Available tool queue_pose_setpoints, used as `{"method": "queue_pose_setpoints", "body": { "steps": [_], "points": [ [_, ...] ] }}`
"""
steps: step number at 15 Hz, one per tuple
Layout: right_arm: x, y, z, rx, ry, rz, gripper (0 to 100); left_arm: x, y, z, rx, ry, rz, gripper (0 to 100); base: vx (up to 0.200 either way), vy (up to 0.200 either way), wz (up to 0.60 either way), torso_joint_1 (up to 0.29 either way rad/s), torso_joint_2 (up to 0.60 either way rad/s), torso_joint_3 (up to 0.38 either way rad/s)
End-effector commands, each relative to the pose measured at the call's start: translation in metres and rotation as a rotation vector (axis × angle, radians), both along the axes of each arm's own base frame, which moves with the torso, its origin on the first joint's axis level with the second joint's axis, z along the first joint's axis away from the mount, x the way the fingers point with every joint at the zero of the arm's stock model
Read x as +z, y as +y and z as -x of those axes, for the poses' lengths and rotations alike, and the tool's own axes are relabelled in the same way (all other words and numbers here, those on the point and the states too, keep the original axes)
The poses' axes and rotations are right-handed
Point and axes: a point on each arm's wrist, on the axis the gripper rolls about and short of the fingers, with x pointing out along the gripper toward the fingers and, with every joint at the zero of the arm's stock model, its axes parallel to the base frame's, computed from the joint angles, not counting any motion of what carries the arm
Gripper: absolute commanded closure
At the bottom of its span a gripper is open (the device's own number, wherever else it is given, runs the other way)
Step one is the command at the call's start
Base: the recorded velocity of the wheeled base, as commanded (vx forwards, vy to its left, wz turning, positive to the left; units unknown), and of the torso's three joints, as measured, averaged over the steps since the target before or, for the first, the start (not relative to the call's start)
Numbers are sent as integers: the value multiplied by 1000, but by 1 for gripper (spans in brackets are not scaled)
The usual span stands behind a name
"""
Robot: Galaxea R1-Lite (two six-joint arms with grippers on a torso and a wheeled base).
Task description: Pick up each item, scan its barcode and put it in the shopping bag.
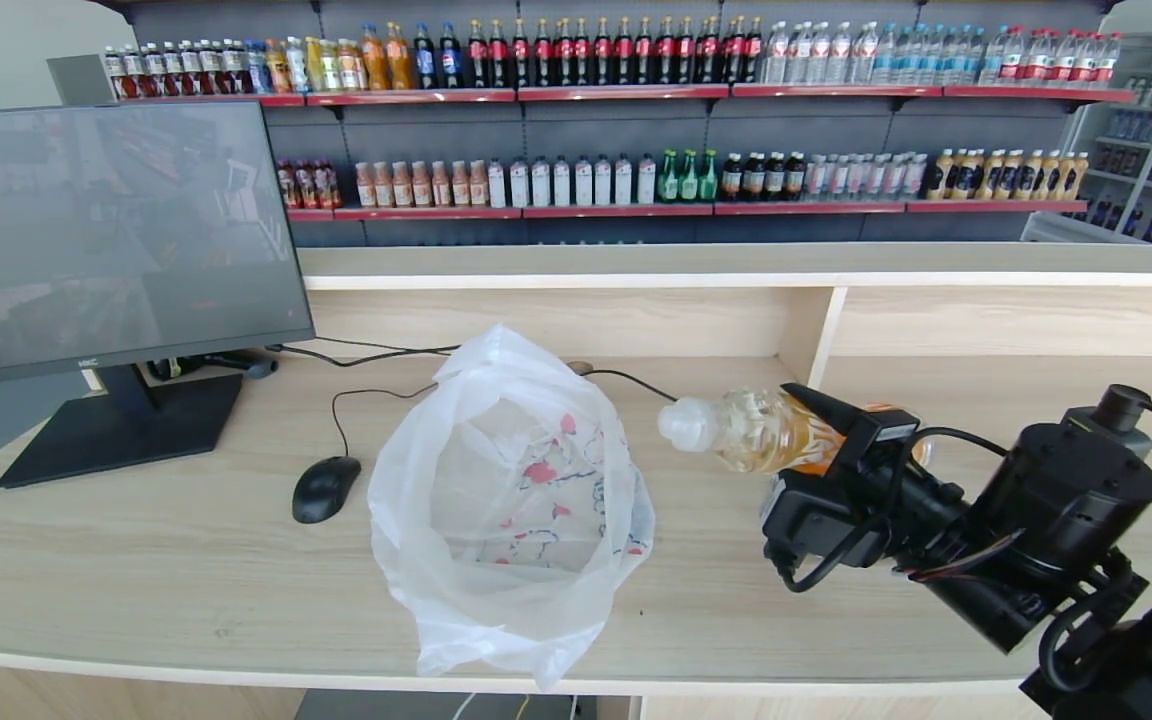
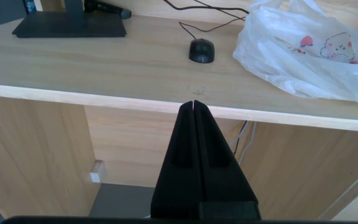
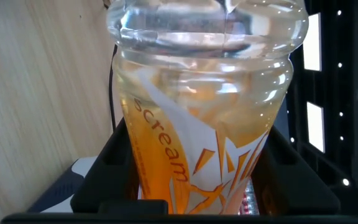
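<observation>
Head view: bottle (image 1: 744,430) in right hand (image 1: 824,425); mouse (image 1: 325,488), monitor (image 1: 106,240) left of shopping bag (image 1: 408,520)

Right arm (image 1: 1046,520) reaching in from the right, right tool (image 1: 826,435) clamping a bottle (image 1: 736,430) and holding it level, left tool (image 2: 194,106) hanging low, pointing at the counter (image 2: 104,68) front edge, fingers (image 2: 185,137) pressing together

Bottle (image 1: 751,432): clear, white cap, orange-white label. Shopping bag (image 1: 406,540): translucent white, red-pink print. Mouse (image 1: 324,488): black.
</observation>
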Motion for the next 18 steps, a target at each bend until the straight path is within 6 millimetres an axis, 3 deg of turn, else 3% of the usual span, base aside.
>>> {"method": "queue_pose_setpoints", "body": {
  "steps": [1,8,10,13,16,18],
  "points": [
    [-5,1,-2,3,20,-3,100,0,0,0,0,0,0,100,0,0,0,0,0,0],
    [7,1,2,22,-11,-41,100,0,0,0,0,0,-2,100,0,0,0,0,0,0],
    [26,8,7,93,-30,-182,100,0,0,0,0,0,0,100,0,0,0,0,0,0],
    [33,32,19,195,139,-563,100,0,0,0,0,0,0,100,0,0,0,0,0,0],
    [70,33,16,222,84,-810,100,0,0,0,0,-1,-2,100,0,0,0,0,0,0],
    [75,29,21,230,112,-905,100,0,0,0,0,-1,0,100,0,0,0,0,0,0]
  ]
}}
